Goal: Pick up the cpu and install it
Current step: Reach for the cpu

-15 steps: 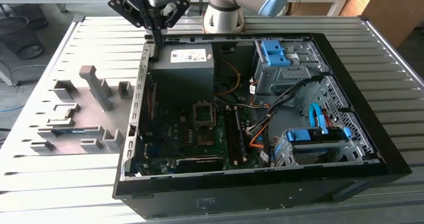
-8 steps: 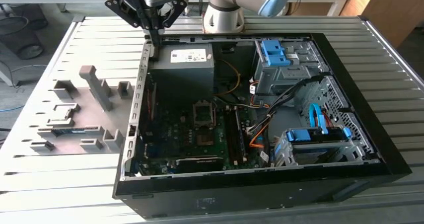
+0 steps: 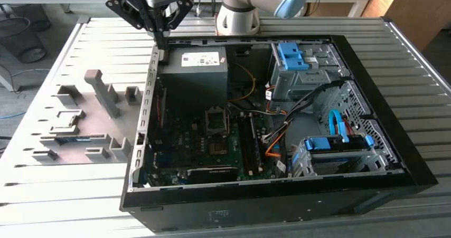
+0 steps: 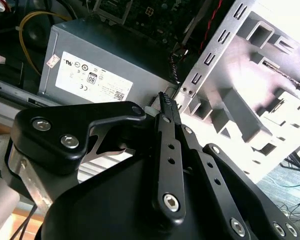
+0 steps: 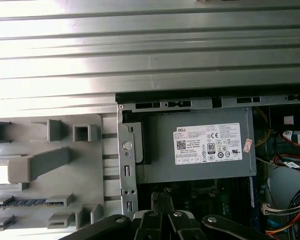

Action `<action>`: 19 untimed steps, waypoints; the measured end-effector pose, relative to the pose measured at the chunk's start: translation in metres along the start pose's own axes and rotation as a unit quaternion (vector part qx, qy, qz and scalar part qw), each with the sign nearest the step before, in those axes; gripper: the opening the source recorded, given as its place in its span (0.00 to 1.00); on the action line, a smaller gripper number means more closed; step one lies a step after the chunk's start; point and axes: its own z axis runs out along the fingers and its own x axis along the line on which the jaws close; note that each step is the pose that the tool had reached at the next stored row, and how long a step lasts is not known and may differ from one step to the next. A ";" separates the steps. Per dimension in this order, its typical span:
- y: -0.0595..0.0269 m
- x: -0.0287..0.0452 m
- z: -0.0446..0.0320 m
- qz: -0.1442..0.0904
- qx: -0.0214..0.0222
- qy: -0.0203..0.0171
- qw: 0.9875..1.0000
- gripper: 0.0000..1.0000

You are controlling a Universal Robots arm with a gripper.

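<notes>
Exterior view: the gripper hangs over the rear corner of the open PC case. Its fingers are closed together and I see nothing between them. The grey power supply sits just below and beside the tips. I take the cpu to be the pale square on the grey fixture tray. It lies outside the case wall, well apart from the gripper and near the memory stick. The black socket lies beyond the power supply from the gripper.
</notes>
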 end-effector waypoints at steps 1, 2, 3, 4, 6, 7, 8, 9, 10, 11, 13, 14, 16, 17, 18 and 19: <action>-0.0001 0.0014 0.0000 0.000 0.000 0.000 1.000 0.10; -0.0002 0.0029 0.0000 0.000 0.000 0.000 1.000 0.10; -0.0003 0.0043 -0.0001 0.000 0.000 0.000 1.000 0.10; -0.0004 0.0058 -0.0001 0.000 0.000 0.000 1.000 0.10; -0.0006 0.0084 -0.0002 0.000 0.000 0.000 1.000 0.10; -0.0007 0.0096 -0.0003 0.000 0.000 0.000 1.000 0.10; -0.0008 0.0107 -0.0003 0.000 0.000 0.000 1.000 0.10; -0.0009 0.0118 -0.0003 0.000 0.000 0.000 1.000 0.10; -0.0010 0.0128 -0.0003 0.000 0.000 0.000 1.000 0.10; -0.0010 0.0139 -0.0003 0.000 0.000 0.000 1.000 0.10; -0.0012 0.0158 -0.0004 0.000 0.000 0.000 1.000 0.10; -0.0013 0.0168 -0.0004 0.000 0.000 0.000 1.000 0.10; -0.0014 0.0186 -0.0005 0.000 0.000 0.000 1.000 0.10; -0.0015 0.0194 -0.0005 0.000 0.000 0.000 1.000 0.10; -0.0015 0.0204 -0.0005 0.000 0.000 0.000 1.000 0.10; -0.0016 0.0215 -0.0005 0.000 0.000 0.000 1.000 0.10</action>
